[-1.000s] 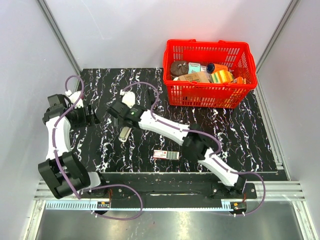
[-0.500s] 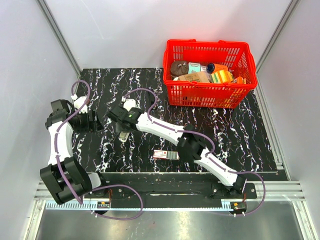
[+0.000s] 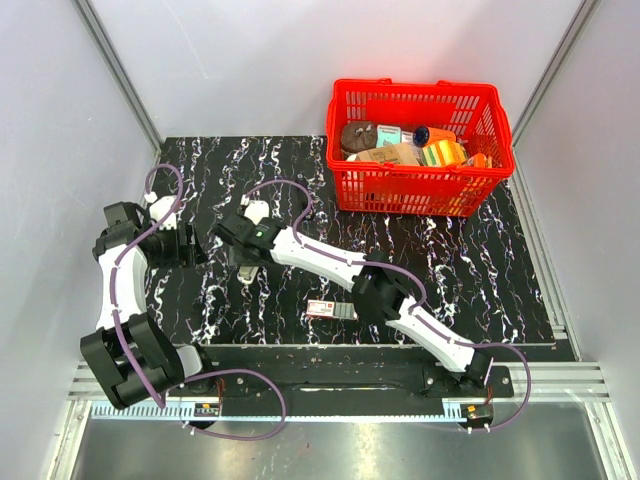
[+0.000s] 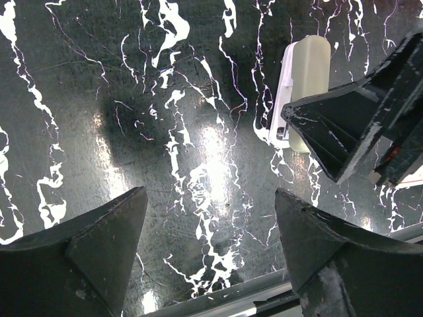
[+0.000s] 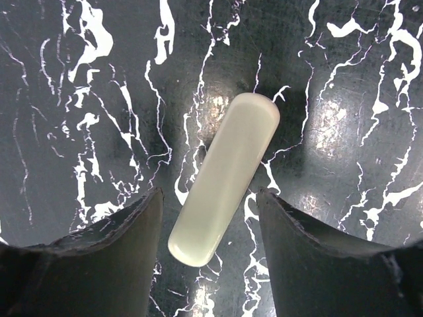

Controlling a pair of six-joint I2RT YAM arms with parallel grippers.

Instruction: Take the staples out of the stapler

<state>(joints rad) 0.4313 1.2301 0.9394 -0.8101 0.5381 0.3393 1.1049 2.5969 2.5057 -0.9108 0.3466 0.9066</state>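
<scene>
Right gripper (image 5: 210, 198) straddles the stapler (image 5: 225, 177), jaws apart, not touching; left gripper (image 4: 210, 193) gapes wide over the desk (image 3: 480, 270) near its left edge.

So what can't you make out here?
- Stapler, right wrist view: only its pale top shows; any staples inside are hidden.
- Stapler, top view: partly under the right arm.
- Small box, top view: print too small.
- Basket goods, top view: labels too small.

A robot lab cell: plain grey walls (image 3: 250, 60), aluminium frame rails (image 3: 118, 72), black marbled mat (image 3: 480, 270).
</scene>
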